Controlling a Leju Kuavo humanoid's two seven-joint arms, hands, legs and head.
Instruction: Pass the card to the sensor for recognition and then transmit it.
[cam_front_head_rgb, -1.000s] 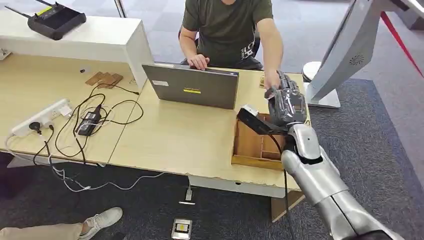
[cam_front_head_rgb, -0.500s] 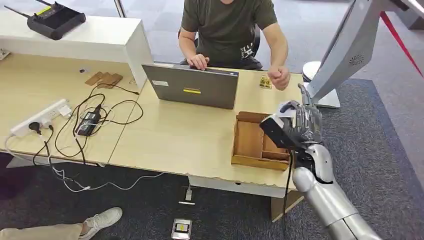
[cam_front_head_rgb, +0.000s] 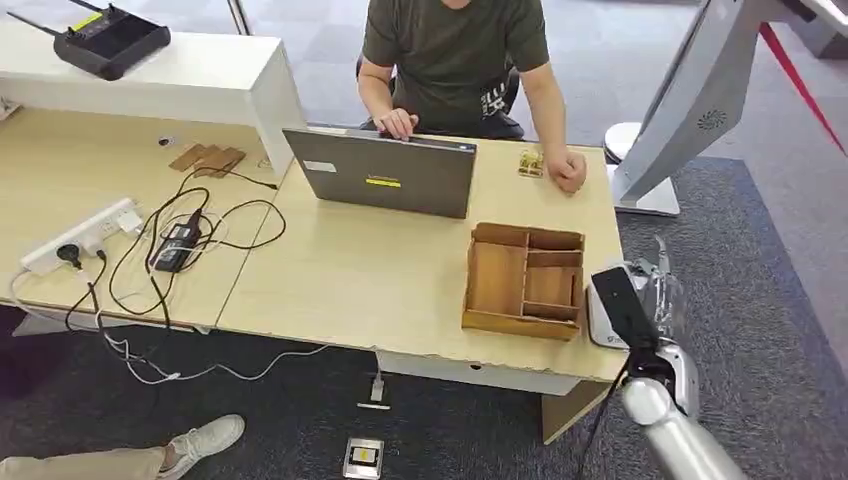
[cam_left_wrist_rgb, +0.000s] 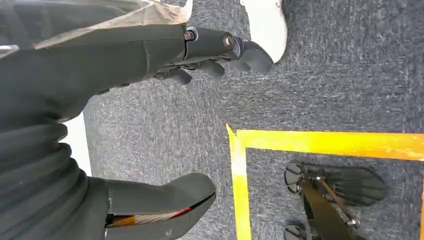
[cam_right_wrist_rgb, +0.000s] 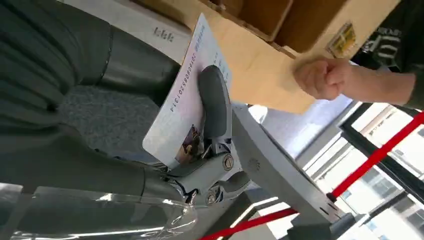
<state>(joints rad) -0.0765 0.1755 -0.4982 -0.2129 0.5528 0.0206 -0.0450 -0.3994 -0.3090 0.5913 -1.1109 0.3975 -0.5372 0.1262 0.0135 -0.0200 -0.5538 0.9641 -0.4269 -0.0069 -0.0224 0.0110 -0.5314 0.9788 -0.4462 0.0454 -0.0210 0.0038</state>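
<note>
My right hand (cam_front_head_rgb: 652, 288) hangs at the table's right front corner, just past the wooden tray (cam_front_head_rgb: 478, 322). It holds a white card (cam_right_wrist_rgb: 181, 116) printed with a number and a small picture; the thumb (cam_right_wrist_rgb: 214, 102) presses the card flat against the fingers. Close under the hand, on the table corner, lies a white box with grey lettering (cam_front_head_rgb: 598, 318), also seen behind the card (cam_right_wrist_rgb: 150, 37); it may be the sensor. My left hand (cam_left_wrist_rgb: 125, 55) hangs over the carpet with its fingers apart and nothing in it.
A person sits behind the table, one fist (cam_front_head_rgb: 570, 172) resting beside a small yellow item (cam_front_head_rgb: 530, 162), the other hand at a laptop (cam_front_head_rgb: 385, 178). A white kiosk stand (cam_front_head_rgb: 690, 100) rises on the right. A power strip (cam_front_head_rgb: 85, 235) and cables lie at the left.
My right hand has drawn back from the person's hand, over the wooden tray, to the table's right front corner. The person's hand has settled on the table.
</note>
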